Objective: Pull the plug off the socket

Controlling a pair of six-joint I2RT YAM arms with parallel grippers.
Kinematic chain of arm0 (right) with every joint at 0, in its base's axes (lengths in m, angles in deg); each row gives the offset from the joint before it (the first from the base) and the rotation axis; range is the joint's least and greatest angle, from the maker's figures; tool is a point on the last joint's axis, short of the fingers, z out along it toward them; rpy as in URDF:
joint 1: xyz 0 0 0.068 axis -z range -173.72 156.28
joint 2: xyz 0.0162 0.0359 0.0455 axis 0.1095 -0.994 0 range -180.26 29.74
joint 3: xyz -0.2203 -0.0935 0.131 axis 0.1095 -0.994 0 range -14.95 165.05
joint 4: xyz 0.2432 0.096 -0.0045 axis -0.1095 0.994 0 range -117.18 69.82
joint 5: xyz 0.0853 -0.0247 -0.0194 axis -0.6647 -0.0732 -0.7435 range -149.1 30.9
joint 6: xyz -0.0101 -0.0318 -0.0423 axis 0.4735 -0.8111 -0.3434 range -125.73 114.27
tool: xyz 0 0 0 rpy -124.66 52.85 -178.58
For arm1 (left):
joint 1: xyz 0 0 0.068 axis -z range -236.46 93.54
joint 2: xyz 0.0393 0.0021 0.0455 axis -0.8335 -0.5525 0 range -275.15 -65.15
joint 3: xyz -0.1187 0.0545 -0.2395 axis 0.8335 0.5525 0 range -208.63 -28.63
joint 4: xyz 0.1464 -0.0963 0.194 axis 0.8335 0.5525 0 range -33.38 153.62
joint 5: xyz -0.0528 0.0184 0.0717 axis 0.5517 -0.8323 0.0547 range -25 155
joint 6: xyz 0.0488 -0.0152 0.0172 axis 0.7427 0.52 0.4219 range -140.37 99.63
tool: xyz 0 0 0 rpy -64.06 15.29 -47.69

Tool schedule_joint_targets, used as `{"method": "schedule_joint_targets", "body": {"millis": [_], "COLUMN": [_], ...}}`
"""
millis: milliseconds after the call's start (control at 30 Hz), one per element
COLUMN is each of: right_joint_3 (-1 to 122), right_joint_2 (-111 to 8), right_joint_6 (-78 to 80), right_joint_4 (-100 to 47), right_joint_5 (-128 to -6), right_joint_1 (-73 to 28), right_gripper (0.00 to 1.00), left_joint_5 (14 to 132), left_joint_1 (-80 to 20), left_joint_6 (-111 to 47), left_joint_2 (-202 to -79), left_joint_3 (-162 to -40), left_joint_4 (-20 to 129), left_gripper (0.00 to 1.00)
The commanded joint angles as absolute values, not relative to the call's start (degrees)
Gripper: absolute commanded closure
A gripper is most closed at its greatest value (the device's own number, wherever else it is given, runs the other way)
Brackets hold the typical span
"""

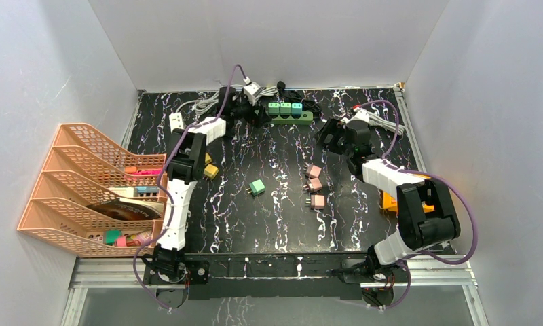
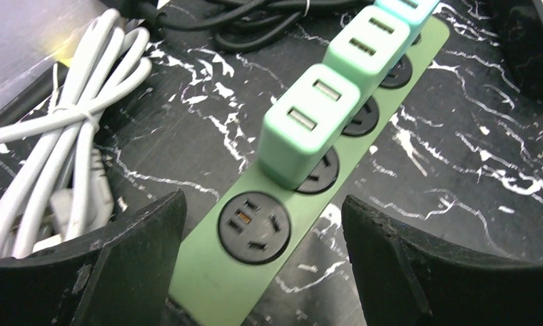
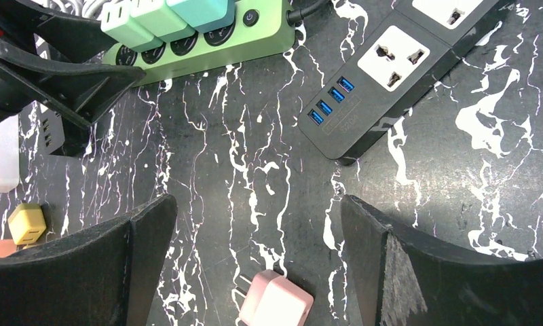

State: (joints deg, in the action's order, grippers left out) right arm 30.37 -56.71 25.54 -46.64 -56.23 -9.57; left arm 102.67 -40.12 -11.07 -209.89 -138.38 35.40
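A green power strip (image 1: 290,117) lies at the back of the table with three mint and teal plugs (image 1: 285,107) in it. In the left wrist view the nearest mint plug (image 2: 308,125) sits beside an empty black socket (image 2: 254,227). My left gripper (image 2: 262,199) is open, its jaws straddling the strip's empty-socket end (image 2: 208,285), just short of that plug. It shows in the top view (image 1: 245,109) at the strip's left end. My right gripper (image 3: 258,200) is open and empty over bare table, with the green strip (image 3: 208,51) well ahead of it.
A black power strip (image 3: 384,75) with blue USB ports lies right of the green one. Loose pink plugs (image 1: 315,183), a green plug (image 1: 257,187) and a yellow plug (image 1: 211,170) lie mid-table. White coiled cables (image 2: 65,136) lie left of the strip. An orange file rack (image 1: 85,190) stands at the left.
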Motion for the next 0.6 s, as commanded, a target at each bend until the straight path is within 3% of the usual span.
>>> {"method": "schedule_joint_targets", "body": {"millis": [0, 300, 567], "right_joint_3": [33.3, 33.4, 33.1], "right_joint_2": [-57.0, -57.2, -57.0], "right_joint_6": [24.4, 24.3, 24.4], "right_joint_4": [-48.6, -48.6, -48.4], "right_joint_5": [-55.6, -55.7, -56.3], "right_joint_1": [-10.0, -10.1, -10.4], "right_gripper": [0.02, 0.02, 0.02], "left_joint_5": [108.3, 113.3, 104.2], "left_joint_1": [-42.5, -41.7, -39.1], "left_joint_6": [-7.3, -7.6, -2.1], "left_joint_2": [-206.1, -207.1, -206.6], "left_joint_3": [-140.9, -140.8, -136.1], "left_joint_4": [40.6, 45.6, 44.1], "left_gripper": [0.18, 0.22, 0.22]}}
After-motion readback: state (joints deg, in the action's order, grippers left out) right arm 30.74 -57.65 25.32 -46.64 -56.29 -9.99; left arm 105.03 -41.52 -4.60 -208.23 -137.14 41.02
